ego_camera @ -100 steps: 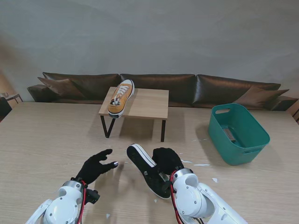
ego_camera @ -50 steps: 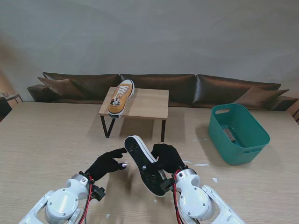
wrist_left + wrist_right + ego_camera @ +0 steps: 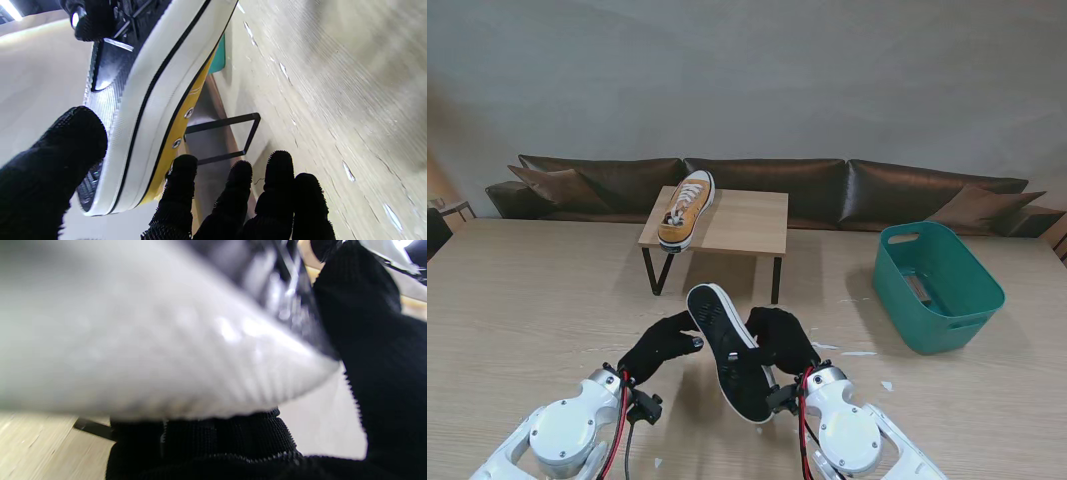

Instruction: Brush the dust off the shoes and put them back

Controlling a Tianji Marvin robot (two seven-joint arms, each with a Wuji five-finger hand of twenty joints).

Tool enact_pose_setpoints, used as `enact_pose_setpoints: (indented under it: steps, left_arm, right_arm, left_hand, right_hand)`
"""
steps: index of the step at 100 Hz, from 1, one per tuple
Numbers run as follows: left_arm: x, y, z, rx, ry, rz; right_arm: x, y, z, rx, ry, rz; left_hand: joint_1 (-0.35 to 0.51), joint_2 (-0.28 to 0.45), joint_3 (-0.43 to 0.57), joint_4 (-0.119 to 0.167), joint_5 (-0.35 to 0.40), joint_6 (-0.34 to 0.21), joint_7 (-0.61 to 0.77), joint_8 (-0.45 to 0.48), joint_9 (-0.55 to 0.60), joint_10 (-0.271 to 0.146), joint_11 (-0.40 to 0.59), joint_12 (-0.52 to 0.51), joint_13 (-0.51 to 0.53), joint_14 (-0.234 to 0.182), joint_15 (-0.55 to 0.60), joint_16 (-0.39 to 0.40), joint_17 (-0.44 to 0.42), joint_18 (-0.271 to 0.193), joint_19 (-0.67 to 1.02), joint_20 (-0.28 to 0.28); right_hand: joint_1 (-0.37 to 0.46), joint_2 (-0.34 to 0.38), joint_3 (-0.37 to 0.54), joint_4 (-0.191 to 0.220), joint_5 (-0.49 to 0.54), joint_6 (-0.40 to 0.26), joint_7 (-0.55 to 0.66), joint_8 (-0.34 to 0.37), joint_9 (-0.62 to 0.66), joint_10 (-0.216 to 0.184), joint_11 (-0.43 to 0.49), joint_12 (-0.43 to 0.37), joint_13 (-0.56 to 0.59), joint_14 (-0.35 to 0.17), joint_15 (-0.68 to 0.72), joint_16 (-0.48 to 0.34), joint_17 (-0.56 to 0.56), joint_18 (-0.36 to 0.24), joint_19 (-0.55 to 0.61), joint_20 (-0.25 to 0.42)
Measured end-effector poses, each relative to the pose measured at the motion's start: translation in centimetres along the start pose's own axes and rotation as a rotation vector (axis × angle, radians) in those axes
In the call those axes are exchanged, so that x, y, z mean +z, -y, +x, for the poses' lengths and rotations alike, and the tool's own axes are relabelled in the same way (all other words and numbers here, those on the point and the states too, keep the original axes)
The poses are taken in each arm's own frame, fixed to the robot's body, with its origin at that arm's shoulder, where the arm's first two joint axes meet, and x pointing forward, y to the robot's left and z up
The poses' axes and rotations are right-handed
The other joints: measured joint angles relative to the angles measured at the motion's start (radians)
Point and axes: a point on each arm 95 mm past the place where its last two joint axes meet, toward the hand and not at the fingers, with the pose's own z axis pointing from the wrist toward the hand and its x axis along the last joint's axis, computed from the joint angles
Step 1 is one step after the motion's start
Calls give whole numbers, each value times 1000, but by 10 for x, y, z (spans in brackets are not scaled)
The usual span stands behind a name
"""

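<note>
Sole-up, the shoe (image 3: 729, 352) sits gripped in the right robot hand (image 3: 779, 338) — left robot hand (image 3: 661, 343) apparently touching, fingers spread.

The right hand (image 3: 779, 338) holds a shoe (image 3: 727, 351) sole-up above the table (image 3: 527, 290), the left hand (image 3: 661, 345) just beside it.

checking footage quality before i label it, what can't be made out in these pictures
- Held shoe: its upper is turned away in the stand view, only the sole shows; the right wrist view is too blurred for detail.
- Right hand: its fingers sit behind the shoe in the stand view.
- Left hand: whether it grips or only touches the shoe is unclear.
- Bin: a small thing inside is too small to name.
- Dust: too fine to see.
</note>
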Motion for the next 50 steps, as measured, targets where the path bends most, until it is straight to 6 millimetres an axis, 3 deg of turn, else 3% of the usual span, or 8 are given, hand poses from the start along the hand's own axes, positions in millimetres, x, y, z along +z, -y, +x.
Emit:
enact_pose_setpoints:
  steps: [6,8,9,16,39,50]
  left_arm:
    - [1,-1,0,18,-1,-2]
    - [1,-1,1,25,0,-1]
    - [1,-1,1,28,0,0]
    - [3,-2,1,27,-1,7]
    - [8,-4,-1,-1,-20,8]
    - [10,-4,3,-5,-42,-3]
  right_arm:
    - [-1,2,-2,39,-28,10]
    - [-1,3,-3,51,-34,14]
    - [-1,3,-3,56,-36,16]
    - [-2,4,-4,60,-44,29]
    - [0,6,-9,49,-45,65]
    - [-1,9,-13,55,-64,85]
  left_hand:
    - [0,0,-10,0,-17,1,-9,-6,0,2,0,1,-3,0,10,1,-27,-1,95,-80]
    - [0,0,-13,0,-24,1,-12,-5,0,3,0,1,-3,0,10,1,-29,-1,106,-92]
    - [0,0,-22,-13,-25,1,-16,-11,0,5,0,1,-3,0,10,1,-33,-1,118,-100]
    - [0,-8,-20,-13,-37,2,-32,-24,0,8,0,1,-5,0,10,1,-39,-1,142,-127]
    - [1,-16,-24,-1,-49,2,-31,-33,0,13,0,1,-5,-1,11,1,-42,-1,167,-154]
    - [43,-11,-84,-1,-19,2,11,-10,2,13,6,5,-8,-1,22,2,-48,-1,180,-167]
  right_hand:
    - [0,0,0,0,0,0,0,0,0,0,0,0,0,0,0,0,0,0,0,1]
    - [0,0,0,0,0,0,1,0,0,0,0,0,0,0,0,0,0,0,0,2]
    - [0,0,0,0,0,0,1,0,0,0,0,0,0,1,0,0,0,0,0,2]
    - [0,1,22,0,-1,13,7,1,0,10,0,0,0,10,6,0,0,0,0,2]
    - [0,3,22,0,-11,19,30,7,0,14,0,0,2,12,-1,-1,0,1,0,21]
    - [0,3,22,1,-11,19,33,8,0,14,0,0,2,12,-8,-1,0,1,0,21]
